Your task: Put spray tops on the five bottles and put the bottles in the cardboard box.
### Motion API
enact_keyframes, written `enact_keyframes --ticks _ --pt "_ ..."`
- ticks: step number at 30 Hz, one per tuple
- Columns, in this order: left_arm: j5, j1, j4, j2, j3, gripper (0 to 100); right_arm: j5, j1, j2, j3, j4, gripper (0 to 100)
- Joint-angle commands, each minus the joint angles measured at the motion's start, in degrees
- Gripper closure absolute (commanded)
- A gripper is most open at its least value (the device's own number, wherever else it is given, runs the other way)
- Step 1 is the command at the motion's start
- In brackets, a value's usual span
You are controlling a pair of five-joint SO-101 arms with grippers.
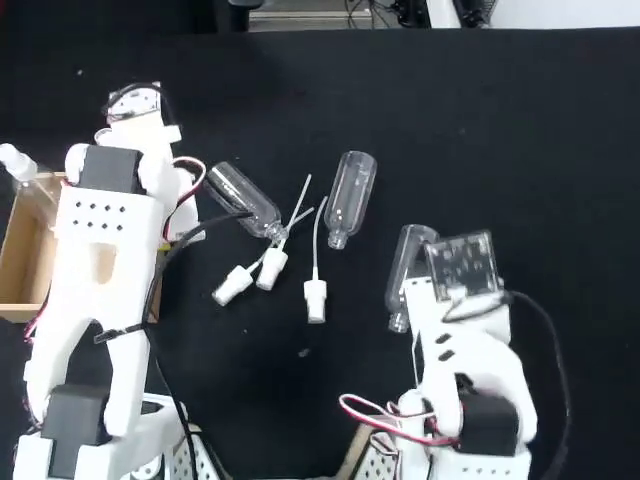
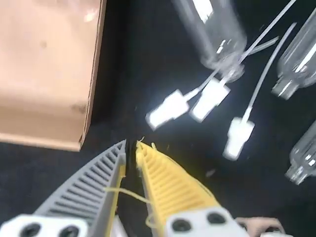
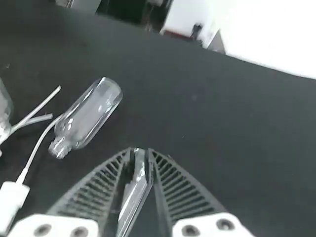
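Holds the right gripper, shut on nothing, above a clear bottle (image 1: 402, 270) lying right of the table's (image 1: 540, 120) centre, long axis far-to-near, open neck toward the near edge. Hangs the left gripper (image 2: 130, 146), clenched on nothing, beside the cardboard box (image 1: 22, 262) at the left edge. Mid-table: two loose bottles (image 1: 350, 195) lying flat, three spray tops (image 1: 315, 298).

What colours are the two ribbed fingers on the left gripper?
One grey, one yellow, on the left gripper, which has ribbed plastic fingers; clearest in the left wrist view.
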Motion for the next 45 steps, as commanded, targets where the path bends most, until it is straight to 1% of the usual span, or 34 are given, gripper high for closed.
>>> enact_keyframes --ticks 1,3,5,8,11,13,16,18,20,22,26,27,29,38,45 --pt "-2.46 1.27 -6.33 -0.18 -2.77 97 -2.11 -1.14 11.47 -7.43 -3.52 98.8" --pt "-8.09 4.09 -7.82 0.53 -1.36 97 -3.6 -0.88 16.75 -9.54 -4.66 98.7" --pt "-13.54 7.16 -7.65 1.67 -0.31 97 -5.01 -0.88 21.32 -10.95 -5.98 98.7" --pt "-18.02 11.21 -8.53 4.4 -0.22 97 -8.0 -0.79 27.03 -11.91 -7.38 98.4" --pt "-21.98 12.35 -13.19 8.35 -0.4 97 -10.81 -0.79 31.25 -11.74 -7.74 98.4" --pt "-29.01 11.56 -15.91 11.16 -0.4 97 -11.16 -0.79 33.36 -11.74 -7.65 98.4" --pt "-44.48 11.12 -18.73 15.3 -0.4 97 -11.16 -0.79 35.47 -11.38 -7.74 98.3" --pt "-53.89 10.86 -18.99 17.41 -0.4 97 -11.16 -1.05 36.0 -10.24 -8.7 98.3" --pt "-58.99 10.77 -19.16 19.34 -0.4 96 -11.16 -0.88 36.0 -8.4 -10.55 98.3" --pt "-62.15 10.77 -19.52 21.01 -0.48 92 -11.08 -0.97 36.0 -6.29 -12.4 98.3" --pt "-64.79 10.33 -21.98 24.09 -2.33 75 -10.81 -1.23 36.0 -3.47 -14.68 98.3" --pt "-64.79 9.98 -22.86 24.88 -3.3 72 -10.81 -1.23 36.0 -3.38 -14.68 98.3" --pt "-65.14 9.54 -24.53 26.37 -5.49 72 -10.81 -1.23 36.0 -3.12 -14.59 98.3" --pt "-78.33 8.84 -24.88 32.88 -11.74 72 -10.73 -1.23 36.0 -3.03 -14.59 98.3" --pt "-83.78 7.34 -24.88 37.36 -16.4 72 -10.73 -1.23 36.0 -3.03 -14.59 98.3"
